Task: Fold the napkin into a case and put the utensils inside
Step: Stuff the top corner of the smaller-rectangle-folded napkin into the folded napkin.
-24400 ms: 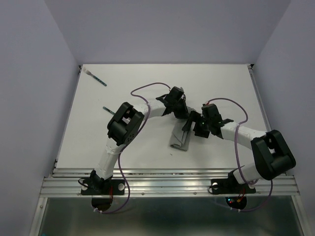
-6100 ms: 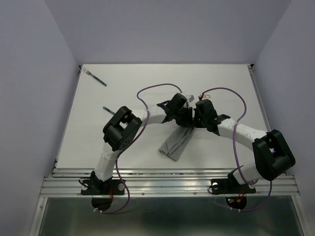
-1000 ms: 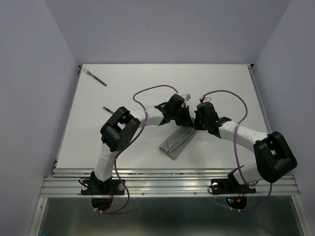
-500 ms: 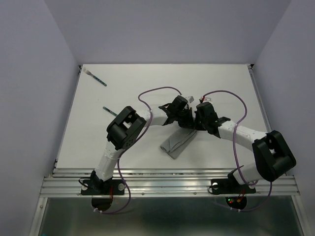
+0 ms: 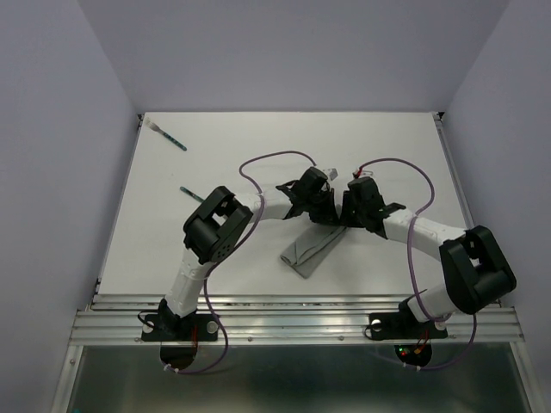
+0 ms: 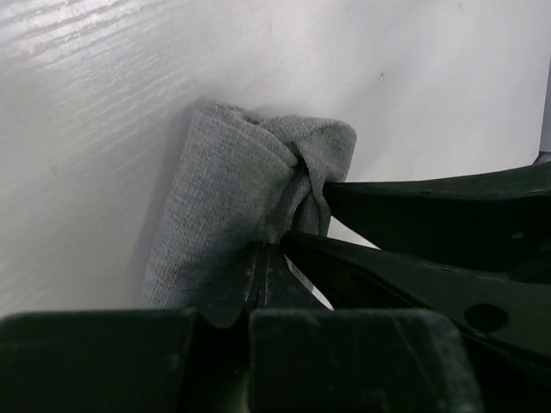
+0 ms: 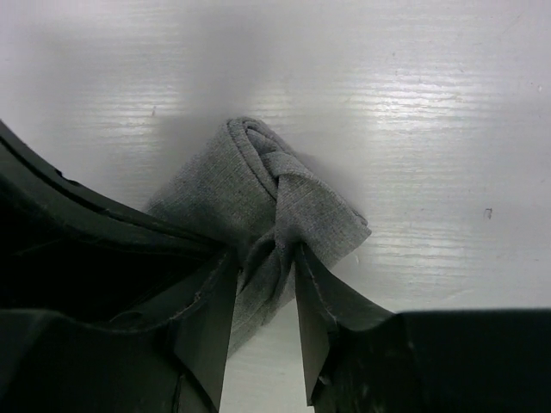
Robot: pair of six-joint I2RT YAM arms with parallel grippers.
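The grey napkin [image 5: 308, 251] lies as a narrow folded strip in the middle of the table, its far end bunched up. My left gripper [image 5: 323, 211] is at that end, shut on a pinch of the napkin [image 6: 224, 198]. My right gripper [image 5: 343, 219] faces it from the right. Its jaws stand apart, and a twisted fold of the napkin [image 7: 267, 181] lies between its fingers [image 7: 207, 318]. One teal-handled utensil [image 5: 170, 138] lies at the far left corner. A second utensil [image 5: 190, 192] lies nearer, partly hidden by the left arm.
The white table [image 5: 396, 146] is walled by lilac panels on three sides. A metal rail [image 5: 293, 318] runs along the near edge by the arm bases. Purple cables [image 5: 271, 159] loop above both wrists.
My right gripper's jaws have narrowed from wide open at the napkin's end. The left gripper stays shut on the cloth. The left elbow has shifted slightly left.
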